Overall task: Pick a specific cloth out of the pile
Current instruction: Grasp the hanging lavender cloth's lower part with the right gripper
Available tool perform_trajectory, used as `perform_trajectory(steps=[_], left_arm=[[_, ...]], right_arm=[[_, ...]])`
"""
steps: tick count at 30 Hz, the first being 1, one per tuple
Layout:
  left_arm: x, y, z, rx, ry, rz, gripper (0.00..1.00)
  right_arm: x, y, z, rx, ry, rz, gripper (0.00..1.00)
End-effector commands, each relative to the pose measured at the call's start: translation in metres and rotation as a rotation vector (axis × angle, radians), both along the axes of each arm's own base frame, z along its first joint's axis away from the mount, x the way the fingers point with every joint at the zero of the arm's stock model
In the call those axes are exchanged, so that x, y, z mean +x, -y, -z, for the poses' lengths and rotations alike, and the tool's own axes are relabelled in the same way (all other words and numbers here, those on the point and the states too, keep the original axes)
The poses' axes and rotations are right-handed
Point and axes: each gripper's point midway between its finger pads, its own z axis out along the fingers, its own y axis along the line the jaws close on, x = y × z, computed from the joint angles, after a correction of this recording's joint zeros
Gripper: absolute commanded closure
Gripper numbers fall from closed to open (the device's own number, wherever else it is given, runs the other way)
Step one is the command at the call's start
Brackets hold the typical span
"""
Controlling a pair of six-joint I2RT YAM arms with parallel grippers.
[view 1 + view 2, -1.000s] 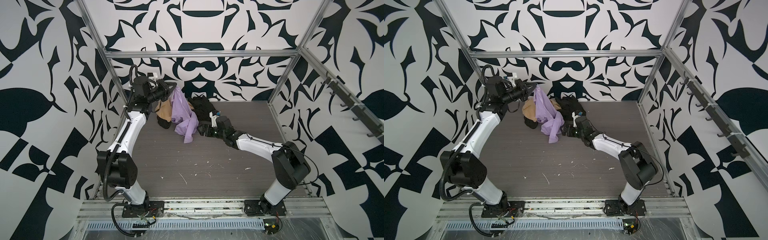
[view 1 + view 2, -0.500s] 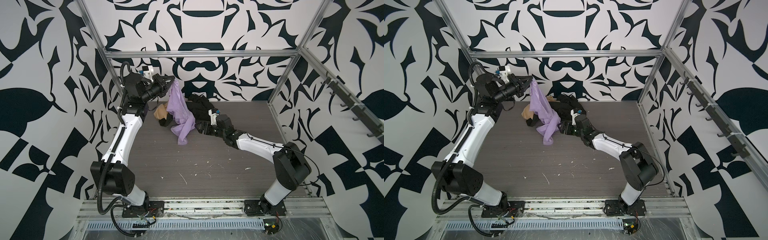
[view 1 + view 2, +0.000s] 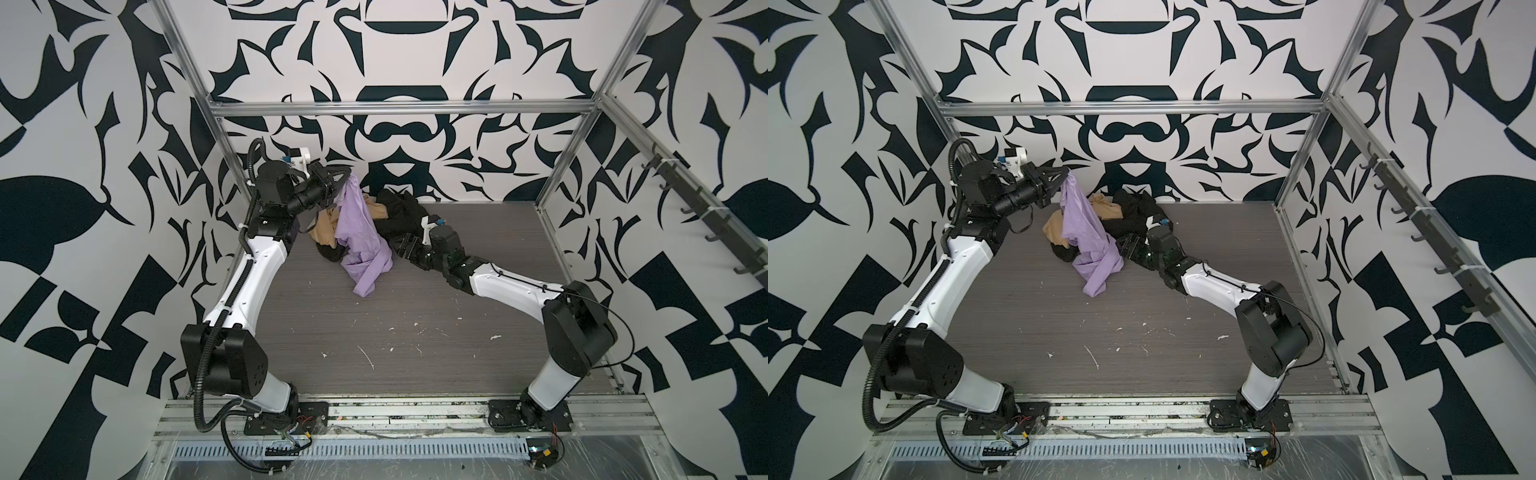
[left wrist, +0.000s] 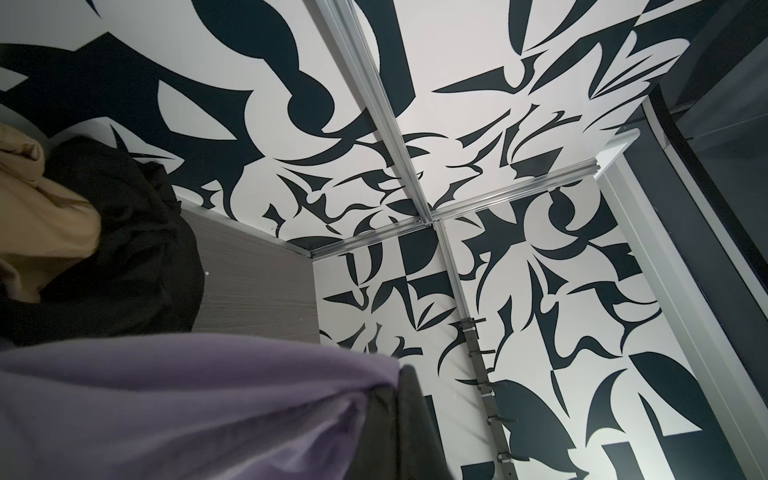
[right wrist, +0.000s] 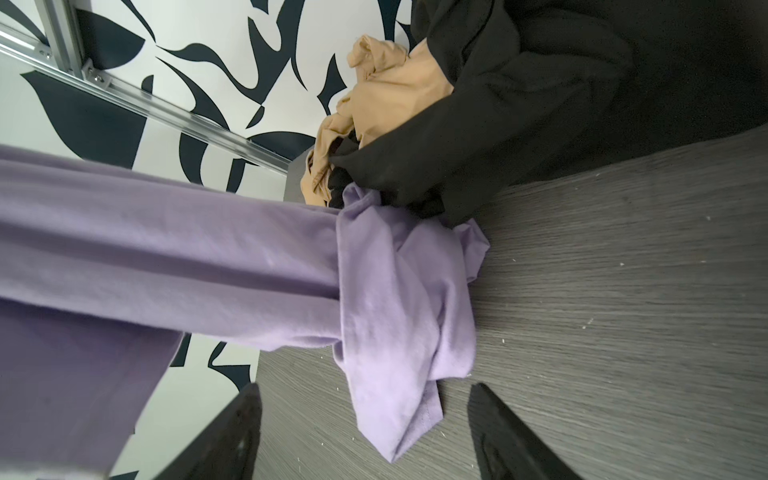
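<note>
**In a black-and-white patterned cell, a lavender cloth [image 3: 359,224] hangs from one arm**

Walls [image 3: 415,50] printed with bold black-and-white shapes and an aluminium frame [image 3: 399,109] enclose a grey wood-grain desk [image 3: 374,324] flecked with small white scraps. At the far side of the desk, close to the back wall, lies the pile [image 3: 376,211], a tan garment [image 3: 322,237] and a black garment [image 3: 401,210] tangled together.

The left end effector [image 3: 347,178], raised above the desk near its far left corner, is clamped tight on the top end of the cloth. In both top views the fabric drapes down in front of the pile. Its lower folds rest crumpled on the desk, touching the black and tan garments.

The right end effector [image 3: 395,246] sits low over the desk, just right of those lower folds and beside the black garment. The right wrist view shows its two dark fingers [image 5: 237,432] spread wide and gripping nothing. The cloth's trailing tip lies on the desk in the gap between them and touches neither.

In the left wrist view, purple fabric fills the foreground beside one dark finger [image 4: 403,419], with the black and tan garments lying beyond it on the desk.
</note>
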Motion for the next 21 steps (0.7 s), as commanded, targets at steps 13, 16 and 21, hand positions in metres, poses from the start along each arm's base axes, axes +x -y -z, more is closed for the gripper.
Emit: perform_trajectory(steps=[13, 16, 21], left_arm=[[-0.033, 0.003, 0.009, 0.092, 0.058, 0.006, 1.00], [-0.033, 0.004, 0.012, 0.093, 0.054, 0.008, 1.00], [-0.035, 0.003, 0.013, 0.105, 0.069, 0.006, 1.00]], right_arm=[[-0.001, -0.028, -0.011, 0.098, -0.014, -0.015, 0.21], [-0.001, -0.030, -0.010, 0.099, -0.017, -0.020, 0.20], [0.000, -0.030, -0.010, 0.096, -0.014, -0.018, 0.20]])
